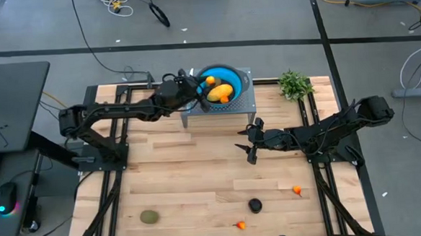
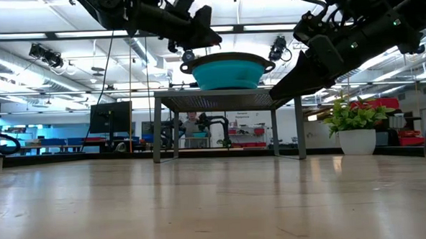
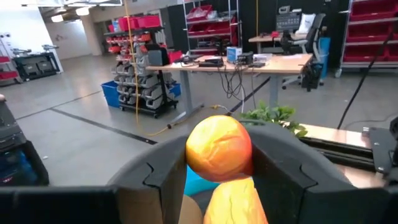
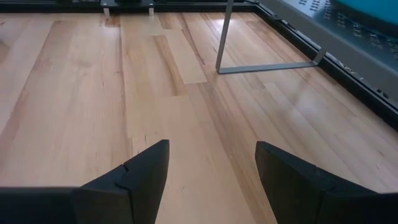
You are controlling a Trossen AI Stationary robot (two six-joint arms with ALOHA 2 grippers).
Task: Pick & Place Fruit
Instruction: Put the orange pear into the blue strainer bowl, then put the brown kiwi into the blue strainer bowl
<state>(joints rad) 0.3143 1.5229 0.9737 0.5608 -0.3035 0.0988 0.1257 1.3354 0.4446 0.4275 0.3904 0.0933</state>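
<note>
A blue bowl (image 1: 239, 79) sits on a grey metal stand (image 1: 247, 101) at the far edge of the table (image 1: 199, 176), just left of a leafy plant (image 1: 294, 83) in the far right corner. Inside the bowl lies a yellow oblong fruit (image 1: 220, 93), with a small orange fruit (image 1: 210, 81) at the bowl's left rim.

The left wrist view shows that orange fruit (image 3: 219, 148) as round, glossy and orange-yellow, pinched between the left gripper's fingers (image 3: 165, 180), with the yellow fruit directly beneath it.

Other fruit lies along the near edge of the table: an olive-green oval (image 1: 150, 217) toward the near left corner, a black round fruit (image 1: 255, 204) right of centre, a tiny orange-red piece (image 1: 240, 224) just left of it, and another (image 1: 297, 191) to its right.

The left arm reaches from the table's left side to the bowl, its left gripper (image 1: 197, 85) closed around the orange fruit over the bowl's left rim. The right arm stretches in from the right side, its right gripper (image 1: 250, 140) hovering over the bare middle of the table in front of the stand, fingers (image 4: 140, 177) spread wide and holding nothing.
</note>
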